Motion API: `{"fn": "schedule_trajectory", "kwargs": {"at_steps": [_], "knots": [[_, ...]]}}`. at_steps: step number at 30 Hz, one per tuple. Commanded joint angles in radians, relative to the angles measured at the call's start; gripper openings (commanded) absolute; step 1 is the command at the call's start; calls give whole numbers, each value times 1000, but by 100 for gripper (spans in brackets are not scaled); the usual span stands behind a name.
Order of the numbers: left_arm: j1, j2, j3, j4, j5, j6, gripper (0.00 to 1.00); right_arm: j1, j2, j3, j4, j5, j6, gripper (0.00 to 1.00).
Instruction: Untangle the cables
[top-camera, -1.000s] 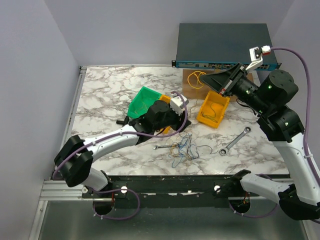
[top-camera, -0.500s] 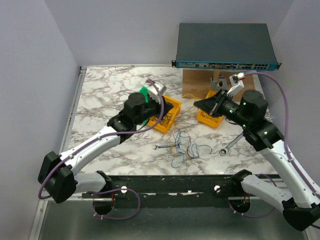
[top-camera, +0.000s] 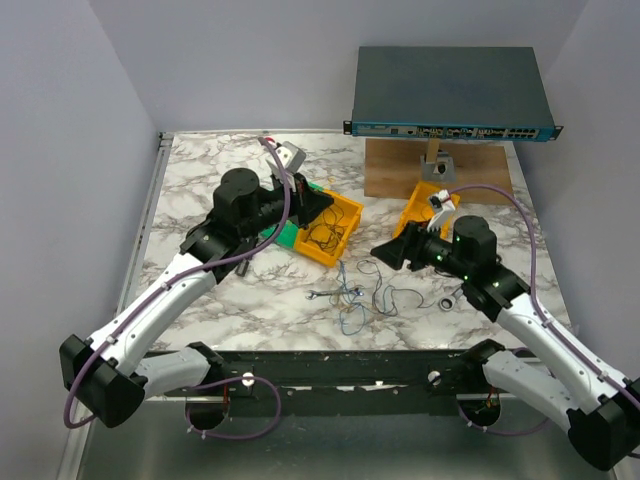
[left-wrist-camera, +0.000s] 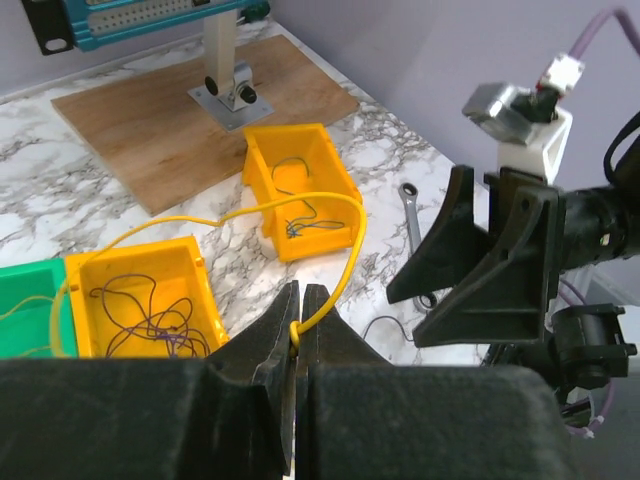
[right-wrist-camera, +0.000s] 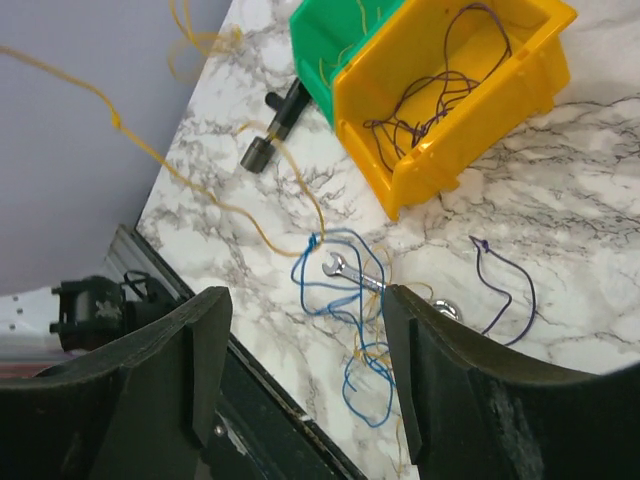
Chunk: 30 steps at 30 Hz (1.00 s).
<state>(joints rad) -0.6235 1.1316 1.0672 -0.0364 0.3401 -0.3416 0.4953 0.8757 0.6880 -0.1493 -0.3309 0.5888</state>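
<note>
A loose tangle of thin blue and yellow-orange cables (top-camera: 356, 292) (right-wrist-camera: 345, 300) lies on the marble near the front edge, around a small silver wrench (right-wrist-camera: 362, 276). My left gripper (top-camera: 320, 200) (left-wrist-camera: 300, 292) is raised over a yellow bin (top-camera: 352, 212) and shut on a yellow cable (left-wrist-camera: 345, 240). That cable arcs up and away to the left. My right gripper (top-camera: 386, 250) (right-wrist-camera: 305, 297) hangs open above the tangle with nothing between its fingers. A single purple cable (right-wrist-camera: 508, 290) lies apart to the right.
The yellow bin (right-wrist-camera: 450, 150) holds dark purple wires, with a green bin (right-wrist-camera: 325, 35) beside it. A second yellow bin (left-wrist-camera: 300, 225) stands near the wooden board (left-wrist-camera: 150, 130). A larger wrench (left-wrist-camera: 412, 215), a black cylinder (right-wrist-camera: 270, 135) and the network switch (top-camera: 450, 90) are around.
My left gripper closed on the yellow cable and drew back up and to the left with it. My right arm came down from the back right to the tangle and opened.
</note>
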Motion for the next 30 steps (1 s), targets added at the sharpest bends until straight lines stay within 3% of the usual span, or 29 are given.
{"fn": "schedule_trajectory", "kwargs": {"at_steps": [1,10,16,24,30], "knots": [[16,-45,62,-76,41,-26,0,-4,-97,-113,154,-144,-76,73],[18,-41,116,-106,57,-37,0,23,-67,-281,318,-185,-22,96],[18,-39,139,-118,67,-50,0,150,63,-294,455,-101,-22,97],[18,-49,145,-120,80,-75,0,301,281,-260,656,125,-37,96],[18,-52,153,-135,76,-79,0,381,479,-177,769,233,-47,89]]}}
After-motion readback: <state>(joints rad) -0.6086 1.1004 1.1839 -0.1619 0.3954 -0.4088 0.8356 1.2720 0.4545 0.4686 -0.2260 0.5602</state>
